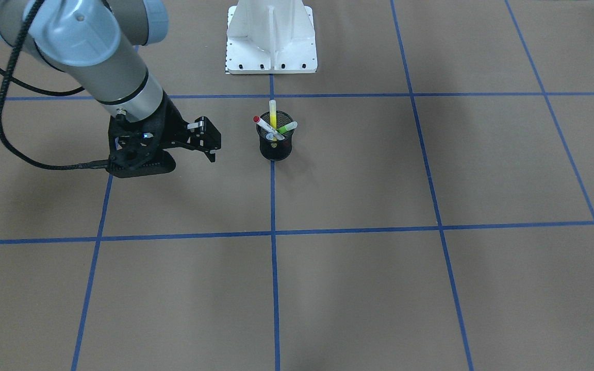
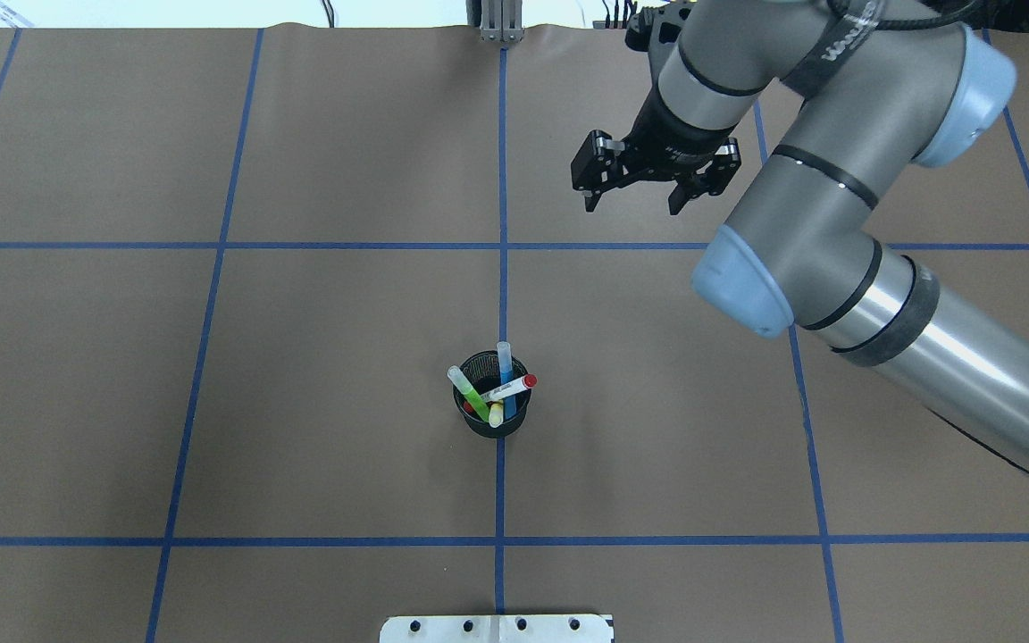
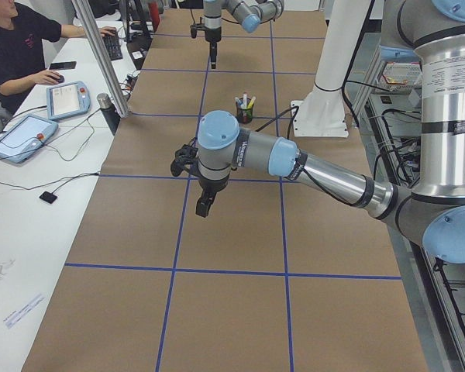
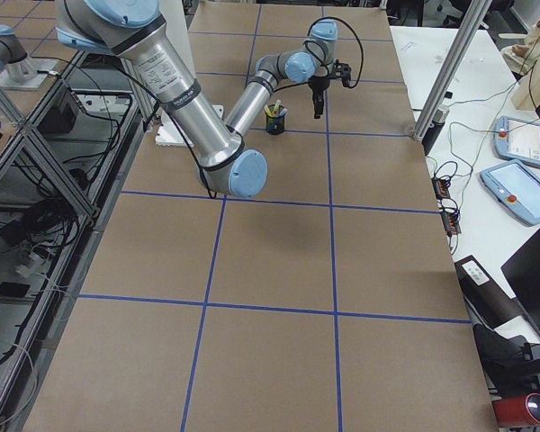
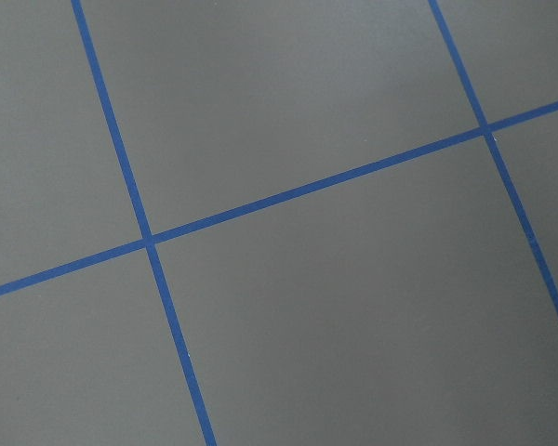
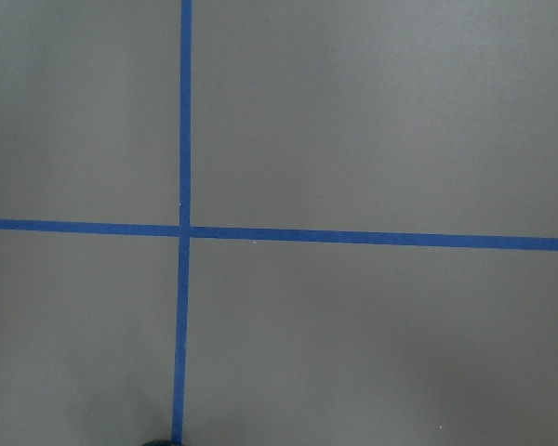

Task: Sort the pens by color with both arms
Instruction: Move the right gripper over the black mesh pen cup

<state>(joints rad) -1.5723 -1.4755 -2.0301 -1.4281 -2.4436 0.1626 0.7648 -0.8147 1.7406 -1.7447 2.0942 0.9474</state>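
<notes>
All four pens stand in a black mesh cup [image 2: 492, 421] at the table's middle: blue pen [image 2: 505, 364], white pen with red cap [image 2: 513, 388], light green pen [image 2: 468, 388], yellow pen [image 2: 496, 413]. In the front-facing view the cup [image 1: 275, 148] shows the yellow pen [image 1: 273, 114], the red-capped pen [image 1: 264, 125] and the green pen [image 1: 288, 127]. My right gripper [image 2: 631, 207] is open and empty, hovering beyond the cup and to its right. My left gripper [image 3: 204, 208] shows only in the exterior left view, above bare paper well away from the cup; I cannot tell if it is open.
Brown paper with a blue tape grid [image 2: 503, 246] covers the table. The white pedestal base [image 1: 271, 44] stands behind the cup. An operator [image 3: 15, 39] sits at a side desk with tablets [image 3: 19, 136]. A metal post [image 3: 101, 70] stands at the table's far edge.
</notes>
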